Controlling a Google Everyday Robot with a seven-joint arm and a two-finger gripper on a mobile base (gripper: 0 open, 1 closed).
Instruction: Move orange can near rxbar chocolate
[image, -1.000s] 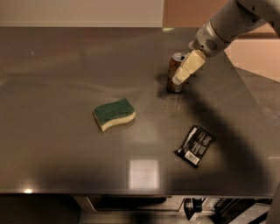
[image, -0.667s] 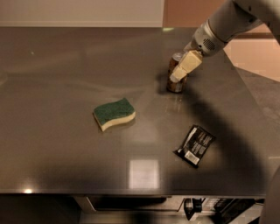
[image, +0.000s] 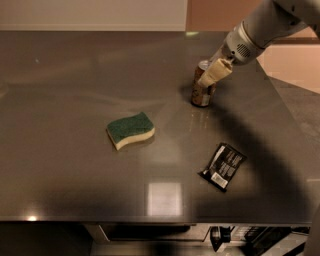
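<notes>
The orange can (image: 201, 93) stands upright on the steel table, right of centre and towards the back. My gripper (image: 210, 76) comes in from the upper right and sits at the can's top, covering part of its upper right side. The rxbar chocolate (image: 223, 166), a flat black wrapper with a white label, lies on the table nearer the front, well below the can and slightly to its right. Can and bar are clearly apart.
A green-and-yellow sponge (image: 130, 129) lies left of centre on the table (image: 60, 90). The table's right edge runs diagonally just right of the can and the bar. The front edge is at the bottom, with equipment below it.
My gripper has shifted slightly up and to the right at the can's top. The can, the bar and the sponge stay where they were.
</notes>
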